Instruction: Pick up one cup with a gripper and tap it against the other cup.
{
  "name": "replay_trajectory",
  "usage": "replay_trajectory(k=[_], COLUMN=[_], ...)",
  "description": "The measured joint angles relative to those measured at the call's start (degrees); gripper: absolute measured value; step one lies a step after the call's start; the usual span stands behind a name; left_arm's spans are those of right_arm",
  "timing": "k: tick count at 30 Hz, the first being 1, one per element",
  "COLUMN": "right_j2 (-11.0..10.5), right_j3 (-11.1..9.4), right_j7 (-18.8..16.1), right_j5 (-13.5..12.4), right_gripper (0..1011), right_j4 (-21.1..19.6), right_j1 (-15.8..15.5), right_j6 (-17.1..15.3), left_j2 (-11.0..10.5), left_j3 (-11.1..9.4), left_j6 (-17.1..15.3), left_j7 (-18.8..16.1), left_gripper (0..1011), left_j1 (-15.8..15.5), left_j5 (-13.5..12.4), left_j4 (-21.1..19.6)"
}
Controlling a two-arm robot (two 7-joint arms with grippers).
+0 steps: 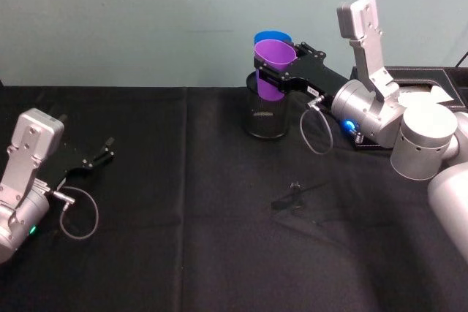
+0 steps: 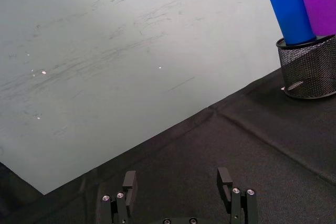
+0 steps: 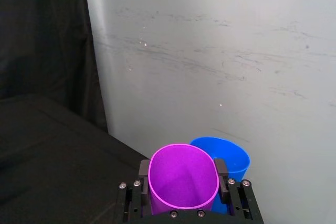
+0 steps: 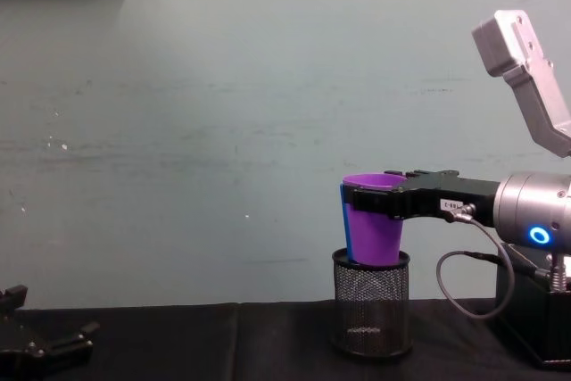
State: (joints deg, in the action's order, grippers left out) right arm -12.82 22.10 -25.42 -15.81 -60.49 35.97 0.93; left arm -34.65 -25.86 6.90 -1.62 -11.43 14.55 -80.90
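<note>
My right gripper (image 1: 281, 71) is shut on the purple cup (image 1: 271, 62), holding it upright by its upper wall above the mouth of a black mesh holder (image 1: 265, 118). The blue cup (image 1: 272, 36) stands in that holder just behind the purple one, leaning a little. In the right wrist view the purple cup (image 3: 182, 178) sits between the fingers, with the blue cup (image 3: 229, 159) tight against its far side. From the chest view only a thin blue edge (image 4: 344, 220) shows beside the purple cup (image 4: 375, 231). My left gripper (image 1: 102, 153) rests open at the table's left.
The black-clothed table (image 1: 183, 253) ends at a pale wall close behind the holder. A black box (image 1: 420, 78) stands at the back right, by my right arm. A small black clip-like piece (image 1: 292, 196) lies mid-table. Cable loops hang from both wrists.
</note>
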Motion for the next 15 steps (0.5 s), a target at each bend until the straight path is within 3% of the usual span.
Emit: replay_trajectory(k=[5, 11, 15], right_j2=[-0.3, -1.83, -3.95], right_j3=[-0.17, -0.25, -0.1], right_j7=[-0.76, -1.18, -0.52], right_j5=[-0.73, -2.28, -3.29], right_gripper=[732, 732, 732], right_j4=[-1.88, -8.96, -16.64], right_j1=[-0.58, -4.86, -10.38], right_j6=[-0.4, -2.34, -4.2], left_j2=[0.0, 0.0, 0.0], left_j3=[0.0, 0.0, 0.01], left_j6=[0.0, 0.0, 0.0], left_j7=[0.0, 0.0, 0.0], left_gripper=[1000, 1000, 1000], left_j1=[0.0, 0.0, 0.0], left_j5=[0.0, 0.0, 0.0], left_j4=[0.0, 0.0, 0.0])
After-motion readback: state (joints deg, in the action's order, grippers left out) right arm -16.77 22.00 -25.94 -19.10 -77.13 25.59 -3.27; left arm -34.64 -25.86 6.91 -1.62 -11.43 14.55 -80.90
